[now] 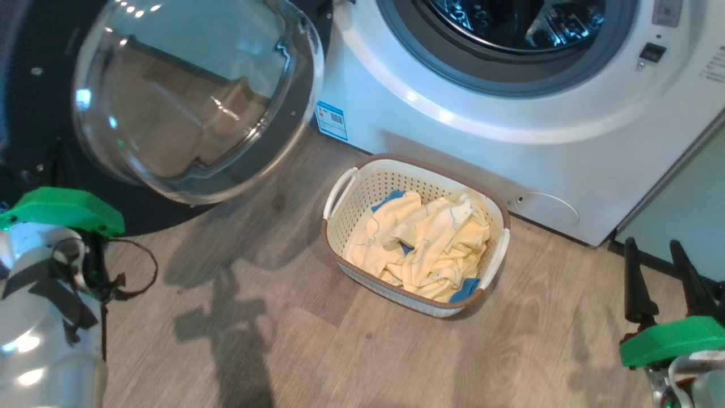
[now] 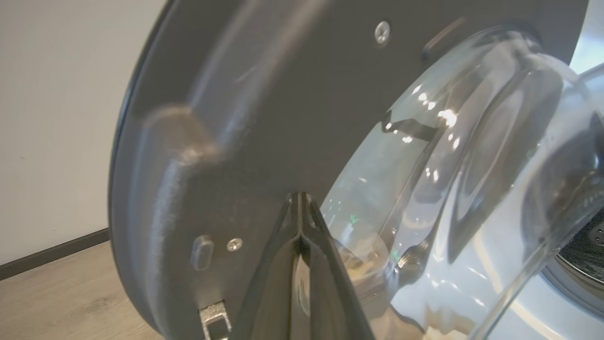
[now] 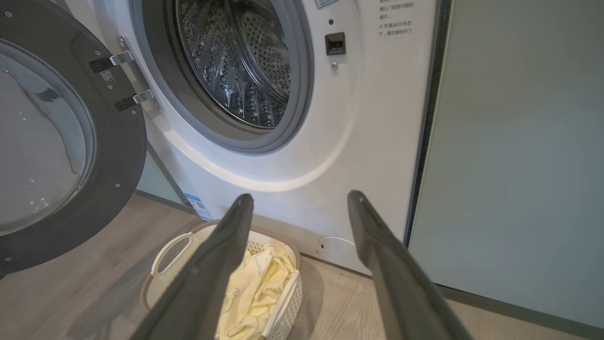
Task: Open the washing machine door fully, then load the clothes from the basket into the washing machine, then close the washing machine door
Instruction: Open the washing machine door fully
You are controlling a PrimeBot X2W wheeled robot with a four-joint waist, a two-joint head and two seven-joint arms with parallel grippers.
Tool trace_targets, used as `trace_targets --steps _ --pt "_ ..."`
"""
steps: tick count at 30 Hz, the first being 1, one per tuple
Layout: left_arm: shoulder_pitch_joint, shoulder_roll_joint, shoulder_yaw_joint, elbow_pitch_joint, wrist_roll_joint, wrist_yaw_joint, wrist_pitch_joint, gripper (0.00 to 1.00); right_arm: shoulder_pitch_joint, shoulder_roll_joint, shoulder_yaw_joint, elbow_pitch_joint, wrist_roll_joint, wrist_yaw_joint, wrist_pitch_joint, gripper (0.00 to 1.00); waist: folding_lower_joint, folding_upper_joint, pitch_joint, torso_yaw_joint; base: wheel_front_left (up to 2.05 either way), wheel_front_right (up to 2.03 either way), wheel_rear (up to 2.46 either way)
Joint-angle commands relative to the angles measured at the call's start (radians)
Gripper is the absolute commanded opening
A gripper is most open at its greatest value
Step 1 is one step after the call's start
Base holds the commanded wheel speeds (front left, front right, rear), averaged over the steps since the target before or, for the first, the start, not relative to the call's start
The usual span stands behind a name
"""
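The washing machine door (image 1: 192, 102) hangs swung open at the left, its glass bowl bulging toward me. In the left wrist view my left gripper (image 2: 299, 198) is shut on nothing, its tips right at the door's dark inner rim (image 2: 264, 118); whether they touch it is unclear. The white washing machine (image 1: 453, 96) shows its steel drum (image 3: 236, 61). The cream basket (image 1: 340, 195) stands on the floor in front of it, full of pale yellow clothes (image 1: 430, 238) with blue trim. My right gripper (image 1: 651, 246) stands open at the lower right, apart from the basket (image 3: 288, 302).
A pale teal cabinet (image 3: 514, 141) stands right of the machine. Wood floor (image 1: 283, 317) stretches between my arms and around the basket. A white wall with a dark skirting (image 2: 52, 255) lies beyond the door. My left forearm (image 1: 45, 317) rises at the lower left.
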Motion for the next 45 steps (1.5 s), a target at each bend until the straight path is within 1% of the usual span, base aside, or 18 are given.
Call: trace_targets --steps 1,5,11,17,22,27,31,35,36,40,41,43,44,45 --pt "-0.054 0.066 0.05 -0.012 0.009 -0.003 -0.006 0.0 -0.041 -0.021 0.024 -0.032 0.001 0.002 -0.01 1.0 -0.0002 0.0 0.013 -0.011 0.0 0.0 0.0" --pt "-0.079 0.093 0.105 0.03 0.009 -0.012 -0.006 0.0 -0.06 -0.03 0.034 -0.031 0.004 0.002 -0.01 1.0 -0.0002 0.0 0.033 -0.031 0.0 0.0 0.0" --pt "-0.11 0.114 0.179 0.084 0.002 -0.032 -0.006 0.0 -0.08 -0.038 0.041 -0.032 0.006 0.002 -0.01 1.0 -0.0002 0.0 0.059 -0.057 0.0 0.0 0.0" --pt "-0.125 0.116 0.217 0.103 0.021 -0.039 -0.006 0.0 -0.09 -0.042 0.046 -0.031 0.006 0.002 -0.01 1.0 -0.0002 0.0 0.075 -0.073 0.0 0.0 0.0" --pt "-0.13 0.106 0.241 0.103 0.047 -0.045 -0.006 0.0 -0.091 -0.041 0.042 -0.03 0.007 0.002 -0.01 1.0 -0.0002 0.0 0.074 -0.079 0.0 0.0 0.0" --pt "-0.113 0.074 0.229 0.061 0.09 -0.063 -0.006 0.0 -0.076 -0.034 0.037 -0.025 0.007 0.002 -0.01 1.0 -0.0002 0.0 0.051 -0.076 0.0 0.0 0.0" --pt "-0.073 0.038 0.208 0.004 0.121 -0.079 -0.006 0.0 -0.061 -0.02 0.035 -0.022 0.009 0.002 -0.01 1.0 -0.0002 0.0 0.014 -0.08 0.0 0.0 0.0" --pt "-0.01 0.004 0.175 -0.049 0.136 -0.095 -0.006 0.0 -0.034 -0.006 0.036 -0.018 0.009 0.002 -0.01 1.0 -0.0002 0.0 -0.037 -0.093 0.0 0.0 0.0" --pt "0.027 -0.008 0.154 -0.07 0.138 -0.101 -0.006 0.0 -0.017 0.001 0.031 -0.019 0.009 0.002 -0.01 1.0 -0.0002 0.0 -0.066 -0.102 0.0 0.0 0.0" --pt "0.111 -0.018 0.11 -0.114 0.143 -0.105 -0.006 0.0 0.017 0.015 0.023 -0.019 0.01 0.002 -0.01 1.0 -0.0002 0.0 -0.119 -0.132 0.0 0.0 0.0" --pt "0.132 -0.023 0.101 -0.127 0.143 -0.106 -0.006 0.11 0.025 0.018 0.02 -0.019 0.009 0.002 -0.01 1.0 -0.0002 0.0 -0.129 -0.14 0.0 0.0 0.0" --pt "0.17 -0.04 0.083 -0.147 0.134 -0.106 -0.006 0.51 0.037 0.021 0.017 -0.022 0.006 0.002 -0.01 1.0 -0.0002 0.0 -0.142 -0.158 0.0 0.0 0.0" --pt "0.187 -0.046 0.068 -0.154 0.132 -0.106 -0.006 0.86 0.042 0.023 0.017 -0.025 0.004 0.002 -0.01 1.0 -0.0002 0.0 -0.148 -0.167 0.0 0.0 0.0" --pt "0.202 -0.051 0.053 -0.162 0.132 -0.107 -0.006 1.0 0.047 0.025 0.015 -0.027 0.002 0.002 -0.01 1.0 -0.0002 0.0 -0.154 -0.176 0.0 0.0 0.0"
